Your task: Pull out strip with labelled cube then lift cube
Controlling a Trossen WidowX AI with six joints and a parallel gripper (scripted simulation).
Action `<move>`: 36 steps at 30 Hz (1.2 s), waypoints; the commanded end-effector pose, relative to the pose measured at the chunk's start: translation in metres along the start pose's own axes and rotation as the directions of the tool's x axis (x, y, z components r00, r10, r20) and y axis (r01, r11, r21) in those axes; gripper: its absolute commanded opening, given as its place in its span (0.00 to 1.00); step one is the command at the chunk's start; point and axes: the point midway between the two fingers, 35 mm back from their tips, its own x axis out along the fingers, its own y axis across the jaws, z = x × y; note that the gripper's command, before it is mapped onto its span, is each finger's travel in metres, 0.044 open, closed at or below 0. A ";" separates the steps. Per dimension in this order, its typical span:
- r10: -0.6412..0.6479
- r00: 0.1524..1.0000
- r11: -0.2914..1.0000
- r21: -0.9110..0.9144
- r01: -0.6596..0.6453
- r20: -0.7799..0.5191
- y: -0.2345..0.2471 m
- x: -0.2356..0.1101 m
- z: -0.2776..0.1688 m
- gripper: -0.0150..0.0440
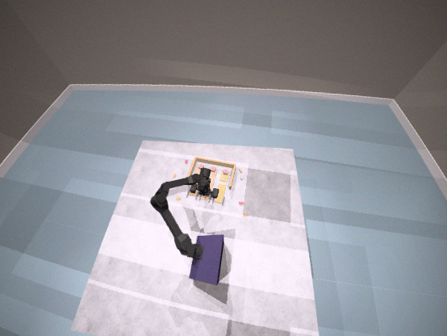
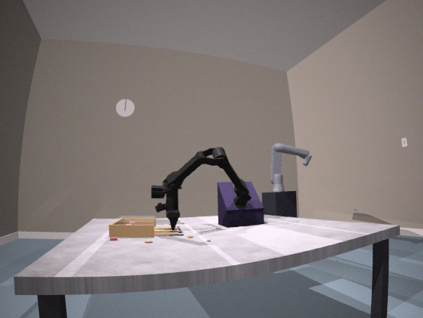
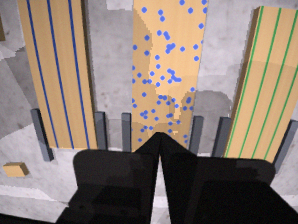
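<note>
Three tan strips run out of a tan open tray (image 1: 232, 165) (image 2: 131, 231) between dark grey guide posts (image 3: 100, 129). In the wrist view the left strip (image 3: 57, 75) has blue lines, the middle strip (image 3: 167, 65) has blue dots, and the right strip (image 3: 262, 85) has green lines. My gripper (image 3: 159, 136) (image 1: 202, 191) (image 2: 174, 228) is shut, pointing straight down, with its tips on the near end of the dotted strip. Small pink cubes (image 1: 225, 172) sit in the tray. I cannot read any label on them.
A small tan block (image 3: 15, 169) lies on the table left of the guides. Small pink and orange bits (image 1: 241, 203) are scattered around the tray. My arm's purple base block (image 1: 207, 258) (image 2: 238, 208) stands nearer. A grey arm (image 2: 284, 164) stands beyond the table.
</note>
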 end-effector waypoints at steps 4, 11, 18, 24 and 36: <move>0.002 1.000 1.000 0.003 -0.002 -0.001 0.000 0.002 0.000 0.25; 0.002 1.000 1.000 0.003 -0.002 -0.001 0.000 0.002 0.000 0.25; 0.003 1.000 1.000 0.003 -0.003 -0.001 0.000 0.003 0.000 0.25; 0.003 1.000 1.000 0.003 -0.003 -0.001 0.000 0.003 -0.004 0.25; 0.003 1.000 1.000 0.004 -0.002 -0.002 -0.001 0.004 -0.023 0.25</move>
